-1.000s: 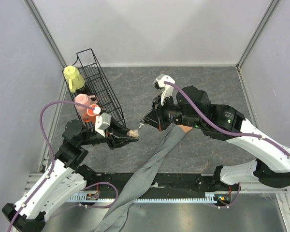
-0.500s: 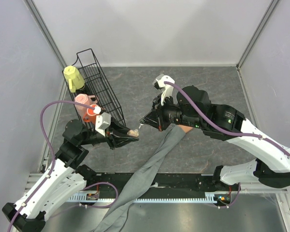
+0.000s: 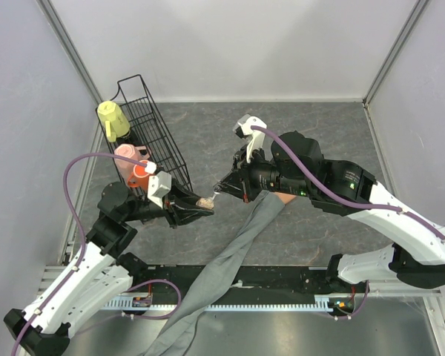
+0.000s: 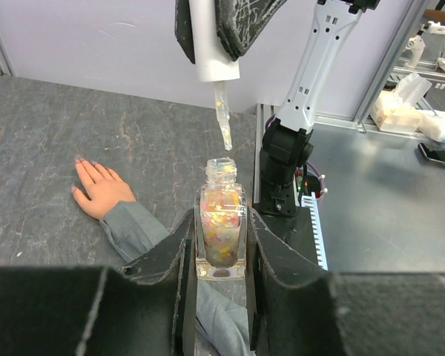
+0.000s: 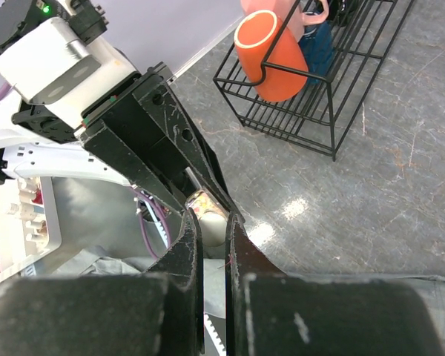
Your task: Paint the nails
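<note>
My left gripper (image 4: 219,256) is shut on a small clear polish bottle (image 4: 221,230) full of coloured glitter, held upright with its neck open; it also shows in the top view (image 3: 204,202). My right gripper (image 5: 210,222) is shut on the white brush cap (image 4: 211,44), whose clear brush (image 4: 224,119) hangs just above the bottle's mouth. The mannequin hand (image 4: 100,189) lies flat on the table right of centre, its nails (image 4: 80,161) reddish-pink, with its grey sleeve (image 3: 230,259) trailing toward the near edge. In the top view the right arm hides the hand.
A black wire rack (image 3: 152,137) stands at the left with a yellow cup (image 3: 113,120), a pink mug (image 3: 127,153) and an orange cup (image 5: 271,52). The grey stone-pattern table (image 3: 311,133) is walled on three sides. A black rail (image 3: 282,285) runs along the near edge.
My left gripper and the bottle have shifted slightly right toward the brush. The right arm has barely moved.
</note>
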You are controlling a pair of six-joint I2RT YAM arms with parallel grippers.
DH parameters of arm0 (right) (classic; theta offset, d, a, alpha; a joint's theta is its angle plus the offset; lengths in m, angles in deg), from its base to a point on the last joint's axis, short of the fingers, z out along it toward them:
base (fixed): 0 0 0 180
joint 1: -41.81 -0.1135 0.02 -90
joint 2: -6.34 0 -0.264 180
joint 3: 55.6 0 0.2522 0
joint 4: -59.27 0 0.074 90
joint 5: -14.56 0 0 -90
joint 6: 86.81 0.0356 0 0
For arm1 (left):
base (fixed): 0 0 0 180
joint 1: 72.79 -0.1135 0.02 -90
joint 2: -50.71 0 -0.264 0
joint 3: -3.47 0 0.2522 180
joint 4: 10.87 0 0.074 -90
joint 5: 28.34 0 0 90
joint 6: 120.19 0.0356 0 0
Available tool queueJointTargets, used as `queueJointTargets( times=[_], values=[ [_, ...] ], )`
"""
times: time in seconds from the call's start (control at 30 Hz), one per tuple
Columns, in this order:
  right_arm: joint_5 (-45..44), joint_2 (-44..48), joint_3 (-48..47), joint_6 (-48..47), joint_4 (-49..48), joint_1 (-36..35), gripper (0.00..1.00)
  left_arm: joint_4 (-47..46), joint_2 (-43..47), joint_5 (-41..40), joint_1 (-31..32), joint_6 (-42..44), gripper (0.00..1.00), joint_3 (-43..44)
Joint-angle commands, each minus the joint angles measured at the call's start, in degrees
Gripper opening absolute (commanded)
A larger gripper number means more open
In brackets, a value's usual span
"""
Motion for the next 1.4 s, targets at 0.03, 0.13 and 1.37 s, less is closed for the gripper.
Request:
queueJointTargets(
  times=[0.03,0.13,1.37],
  values=[
    [1.57,-0.75,-1.08,0.46,-2.48,-0.29,0.00,-2.99,-0.29,0.37,-0.17,-1.29,0.02,0.20],
    [1.49,-0.84,-0.81,0.38,-2.48,-0.29,0.00,-3.26,-0.29,0.54,-0.17,-1.46,0.02,0.20],
    [-0.89,0.13,0.24,0.29,-2.13,-0.29,0.00,-5.02,1.30,-0.07,-0.17,-2.16,0.02,-1.12]
  ],
)
